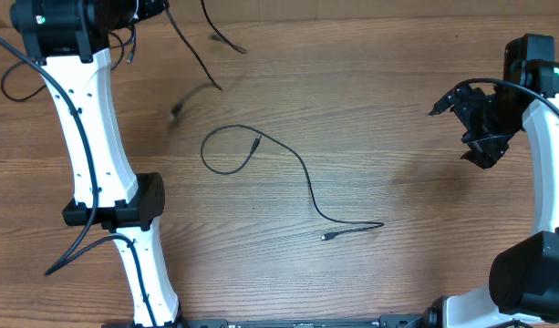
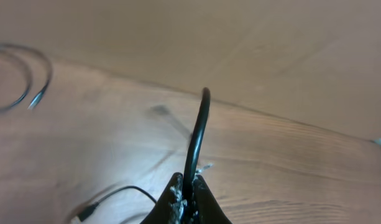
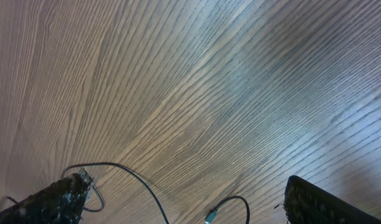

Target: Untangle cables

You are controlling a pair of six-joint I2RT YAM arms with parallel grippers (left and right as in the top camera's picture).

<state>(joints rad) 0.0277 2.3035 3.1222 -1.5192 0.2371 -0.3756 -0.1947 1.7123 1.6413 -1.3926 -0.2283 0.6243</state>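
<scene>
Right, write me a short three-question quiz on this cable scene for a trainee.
1. True or false: the left gripper is shut on a black cable.
2. The right gripper is: A) open and holding nothing; B) shut on a plug; C) out of every view.
3. Fill in: the loose cable lying at centre curls into one ___ at its left end.
Key: 1 true; 2 A; 3 loop.

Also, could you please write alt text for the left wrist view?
The shut left pincer grips a black cable that rises from between its fingers, over a wooden table. A second cable curves at upper left, and the held cable's plug end hangs at lower left.
</scene>
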